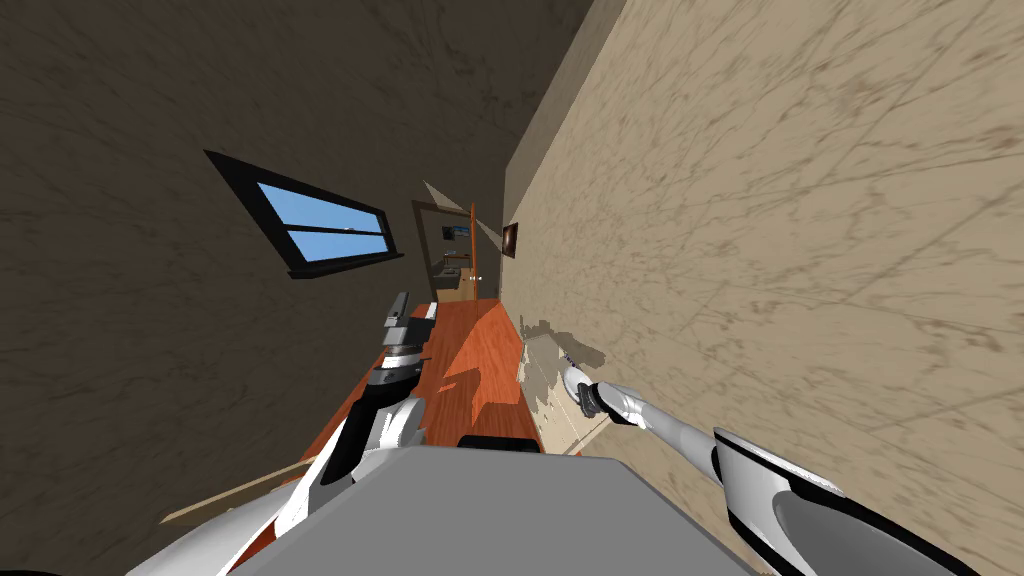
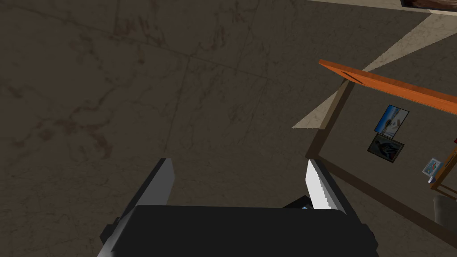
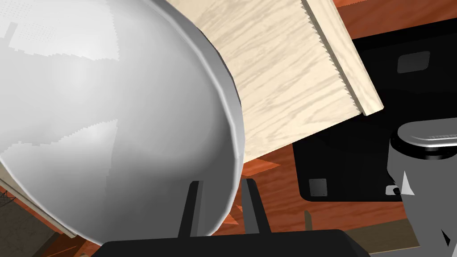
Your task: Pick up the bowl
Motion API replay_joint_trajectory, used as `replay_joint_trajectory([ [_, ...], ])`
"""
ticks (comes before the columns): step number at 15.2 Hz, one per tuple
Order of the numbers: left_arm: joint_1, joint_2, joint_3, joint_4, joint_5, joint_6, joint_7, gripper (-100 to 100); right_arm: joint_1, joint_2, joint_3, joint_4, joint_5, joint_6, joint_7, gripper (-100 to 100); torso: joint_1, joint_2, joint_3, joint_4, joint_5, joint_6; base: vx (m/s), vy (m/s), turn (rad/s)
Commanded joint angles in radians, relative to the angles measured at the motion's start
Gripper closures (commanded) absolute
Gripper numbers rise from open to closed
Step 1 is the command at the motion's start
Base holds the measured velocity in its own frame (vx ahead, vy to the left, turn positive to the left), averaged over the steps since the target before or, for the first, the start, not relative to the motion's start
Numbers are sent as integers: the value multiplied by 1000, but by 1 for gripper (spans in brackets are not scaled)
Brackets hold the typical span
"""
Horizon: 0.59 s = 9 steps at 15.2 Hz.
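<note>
A large white bowl [image 3: 111, 111] looms close in the right wrist view. My right gripper [image 3: 222, 201] is shut on its rim, one finger inside the bowl and the other outside. Behind the bowl lies a pale wooden board [image 3: 276, 80] with a raised edge. In the head view the bowl [image 1: 571, 377] is a small white shape at the end of my outstretched right arm, against the beige wall. My left gripper [image 1: 400, 308] is raised at the left, its fingers [image 2: 164, 180] open with nothing between them.
A red-brown wooden floor [image 1: 470, 350] runs along a narrow passage to an open doorway [image 1: 455, 260]. A beige wall [image 1: 780, 220] stands close on the right. A dark wall with a window [image 1: 320, 225] is on the left.
</note>
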Motion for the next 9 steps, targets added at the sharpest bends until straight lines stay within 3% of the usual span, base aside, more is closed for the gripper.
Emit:
replay_joint_trajectory([
  [1, 0, 0, 0, 0, 0, 0, 0, 0, -1, -3, 36, -7, 5, -1, -22, 100, 0, 0, 0, 0, 0, 0, 3, 11, -11],
  [2, 0, 0, 0, 0, 0, 0, 0, 0, -51, -39, 67, -26, 6, 28, -57, 100, 1, -1, 0, 0, 1, 0, -43, -28, -265],
  [5, 0, 0, 0, 0, 0, 0, 0, 0, -103, -39, 141, -26, 6, 28, -138, 100, -3, 3, 3, 3, 2, 0, -62, -56, -128],
  [8, 0, 0, 0, 0, 0, 0, 0, 0, -103, -39, 203, -26, 6, 28, -150, 100, 1, 3, 2, 2, 1, -1, -26, -9, 24],
  [9, 0, 0, 0, 0, 0, 0, 0, 0, -103, -35, 178, -20, 3, 28, -144, 100, 2, 2, 2, 2, 2, -1, -7, 4, -7],
])
